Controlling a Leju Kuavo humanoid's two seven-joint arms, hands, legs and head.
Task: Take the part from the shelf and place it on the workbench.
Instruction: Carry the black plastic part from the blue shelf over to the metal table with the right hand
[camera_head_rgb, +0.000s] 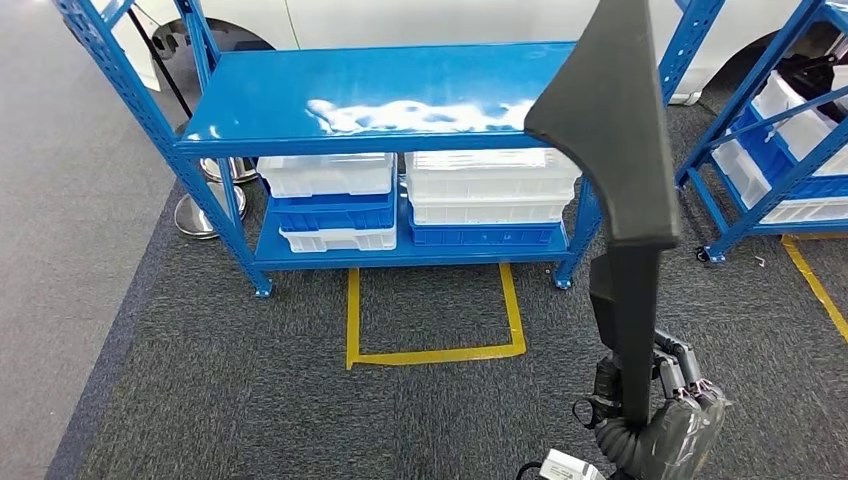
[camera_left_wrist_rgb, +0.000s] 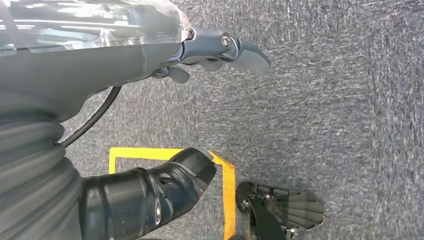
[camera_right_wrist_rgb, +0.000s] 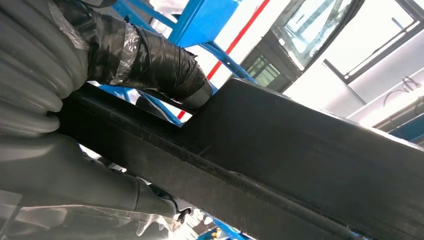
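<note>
Long black part (camera_head_rgb: 620, 150) is off the blue shelf (camera_head_rgb: 380, 100) and stands upright above the right hand (camera_head_rgb: 668, 415) gripping its lower end (left hand (camera_left_wrist_rgb: 210, 50) hangs empty, fingers loose), so pickup looks done; workbench placement remains.

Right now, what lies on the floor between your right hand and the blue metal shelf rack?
Head view: grey carpet with a yellow taped outline lies between right hand and rack.
</note>
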